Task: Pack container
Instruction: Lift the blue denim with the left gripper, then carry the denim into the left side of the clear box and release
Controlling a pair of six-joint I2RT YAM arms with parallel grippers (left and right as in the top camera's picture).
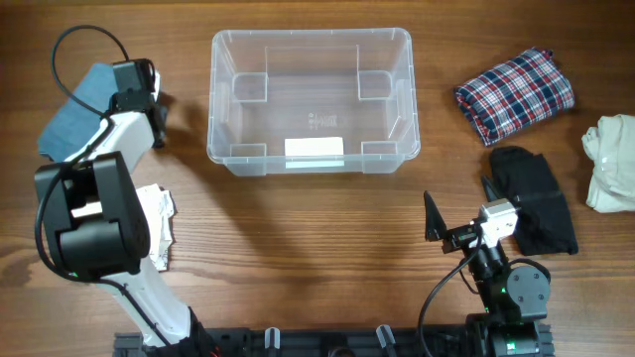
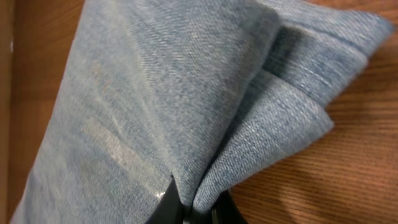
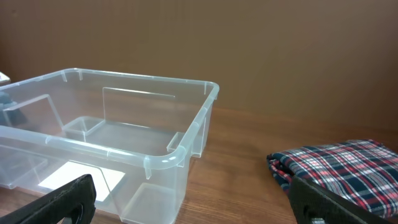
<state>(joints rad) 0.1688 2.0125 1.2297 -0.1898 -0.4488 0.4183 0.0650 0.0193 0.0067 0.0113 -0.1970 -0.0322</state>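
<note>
1. Denim cloth (image 2: 155,93) fills the left wrist view, folded in layers on the wooden table (image 2: 354,180). The left gripper (image 2: 189,210) is closed on one fold, its dark fingertips pinching the fabric at the bottom edge.
2. From overhead, the left gripper (image 1: 134,84) sits at the far left of the table (image 1: 298,238), over the same denim cloth (image 1: 79,114) and apart from the container.
3. The container (image 1: 310,36) stands upright at the far middle of the table, with a white label (image 1: 315,149) on its near wall. The right wrist view shows its rim (image 3: 180,146) ahead and to the left.
4. The right gripper (image 1: 461,206) hangs near the front right with its jaws spread wide, holding nothing.
5. A plaid cloth (image 1: 514,94) lies right of the container, well apart from it. A black cloth (image 1: 541,203) lies just beside the right gripper; whether they touch is unclear. A cream cloth (image 1: 615,164) lies at the right edge, and a white cloth (image 1: 159,223) lies partly under the left arm.
</note>
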